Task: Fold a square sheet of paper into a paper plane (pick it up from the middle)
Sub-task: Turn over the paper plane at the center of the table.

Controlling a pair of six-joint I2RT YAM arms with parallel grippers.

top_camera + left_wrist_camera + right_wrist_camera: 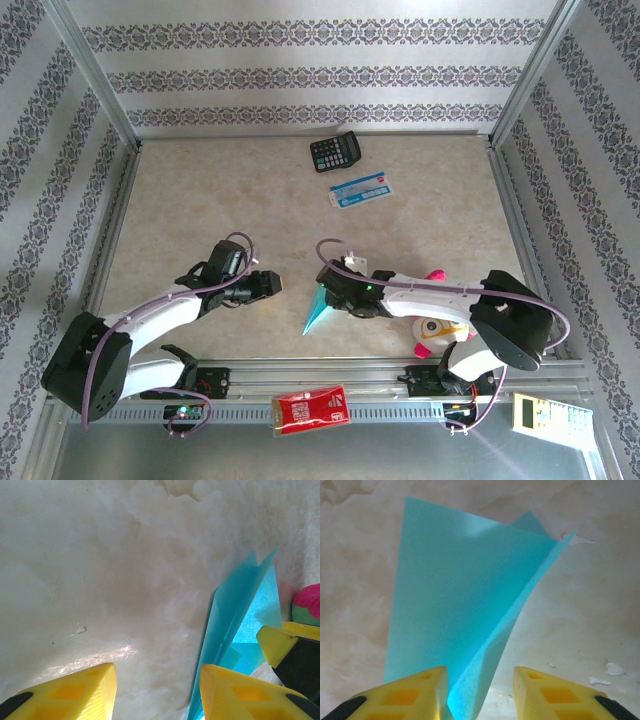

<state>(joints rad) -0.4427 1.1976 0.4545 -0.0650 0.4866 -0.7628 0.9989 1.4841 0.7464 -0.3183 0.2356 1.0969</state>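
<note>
From my remote seat, the paper plane [317,312] sat toward 6 o'clock on the table [200,210], near the front rail. Its sharp nose aimed at about 7 o'clock and its wider tail rose toward 1 o'clock, into the right gripper [330,291].

On the right wrist camera the turquoise folds stood up on edge between the yellow fingers [407,695]. The crease ran down close against the finger at 9 o'clock, while bare table showed between the paper and the finger at 3 o'clock. So I read those jaws as parted around the plane, not pinched on it.

The left gripper [271,284] hovered just off the plane's 9 o'clock side, pointing toward 3 o'clock. Its jaws stood apart with only tabletop between them. On its wrist camera the plane stood just beyond the finger at 3 o'clock.

A black calculator [335,152] lay at 12 o'clock by the back wall, with a blue-and-white card [359,190] just off its 5 o'clock corner. A pink-and-white plush toy [437,326] rested at 3 o'clock from the plane, under the right arm.
</note>
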